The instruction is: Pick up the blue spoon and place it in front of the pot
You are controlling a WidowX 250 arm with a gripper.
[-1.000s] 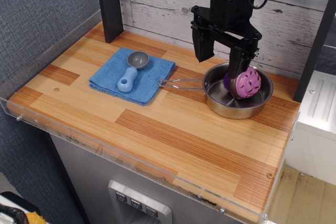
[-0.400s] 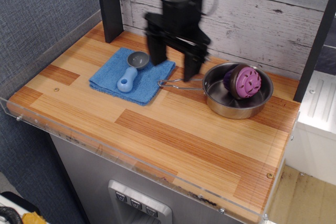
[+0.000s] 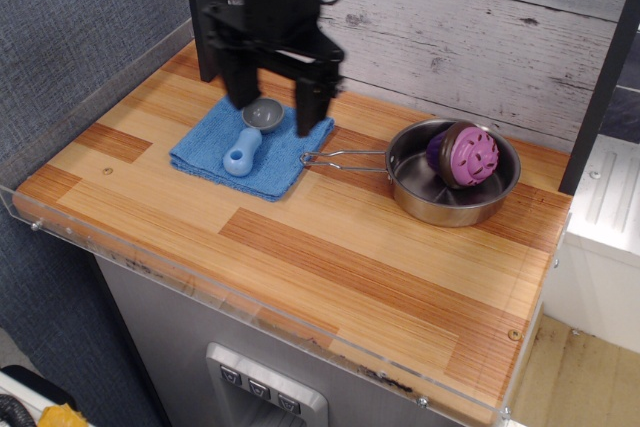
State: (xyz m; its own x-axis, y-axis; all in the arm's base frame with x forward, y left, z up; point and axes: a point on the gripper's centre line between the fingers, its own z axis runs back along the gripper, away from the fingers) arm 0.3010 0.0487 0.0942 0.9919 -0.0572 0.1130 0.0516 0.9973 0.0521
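The blue spoon lies on a blue folded cloth at the left of the table, grey bowl toward the wall, light blue handle toward the front. My gripper hangs open just above the spoon's bowl, one finger to its left and one finger to its right, holding nothing. The pot, a shallow steel pan, stands to the right with its wire handle pointing left toward the cloth. A toy cupcake with pink-purple frosting sits in the pot.
A black post stands at the back left by the wall. A clear acrylic lip runs along the table's front edge and left side. Bare wood lies in front of the pot.
My gripper has swept left from over the pot, past the pot handle, to above the spoon on the cloth. The toy cupcake has settled in the pot. The spoon has not moved.
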